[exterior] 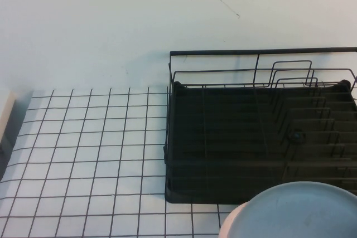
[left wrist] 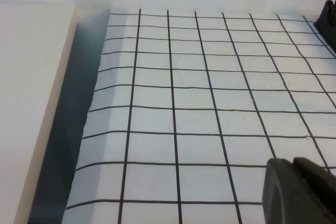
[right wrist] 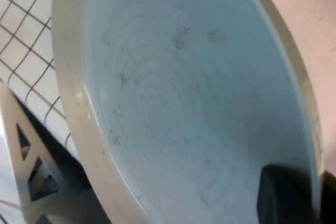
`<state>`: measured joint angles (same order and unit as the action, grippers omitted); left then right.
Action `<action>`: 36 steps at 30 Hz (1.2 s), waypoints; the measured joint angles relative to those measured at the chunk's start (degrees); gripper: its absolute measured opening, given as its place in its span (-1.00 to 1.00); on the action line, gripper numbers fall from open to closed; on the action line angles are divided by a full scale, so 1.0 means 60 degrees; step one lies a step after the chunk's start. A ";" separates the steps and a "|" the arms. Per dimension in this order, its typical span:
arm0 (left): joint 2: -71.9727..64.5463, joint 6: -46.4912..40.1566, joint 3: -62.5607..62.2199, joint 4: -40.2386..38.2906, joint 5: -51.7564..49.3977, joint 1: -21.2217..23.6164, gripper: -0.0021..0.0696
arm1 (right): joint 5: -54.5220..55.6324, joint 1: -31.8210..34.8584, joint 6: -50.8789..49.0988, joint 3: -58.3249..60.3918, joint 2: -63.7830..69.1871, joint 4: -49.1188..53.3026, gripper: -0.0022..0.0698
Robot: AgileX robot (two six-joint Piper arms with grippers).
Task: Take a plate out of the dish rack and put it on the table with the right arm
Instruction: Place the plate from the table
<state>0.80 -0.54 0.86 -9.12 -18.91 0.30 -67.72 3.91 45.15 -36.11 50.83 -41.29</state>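
The plate [exterior: 295, 210] is sitting at the rack's [exterior: 223, 137] near edge, low right in the high view, looking stiff, smooth and breakable, best taken by its rim. The right gripper [right wrist: 286, 195] is pinching that rim, seen only from its wrist. The left gripper [left wrist: 299, 192] is hanging over the table [left wrist: 199, 108]; I cannot tell its state.
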 joint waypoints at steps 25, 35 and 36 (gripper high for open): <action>0.0000 0.0000 0.0000 0.0000 0.0000 0.0000 -0.95 | 0.1344 0.0000 0.4128 0.0029 0.3490 -0.1306 -0.74; 0.0000 0.0000 0.0000 0.0000 0.0000 0.0000 -0.95 | 0.1986 0.0000 0.5505 0.0029 0.4738 -0.1495 -0.74; 0.0000 0.0000 0.0000 0.0000 0.0000 0.0000 -0.95 | 0.2101 0.0000 0.5529 0.0029 0.4822 -0.1541 -0.74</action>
<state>0.80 -0.54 0.86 -9.12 -18.91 0.30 -55.12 3.91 78.32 -35.94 79.76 -50.54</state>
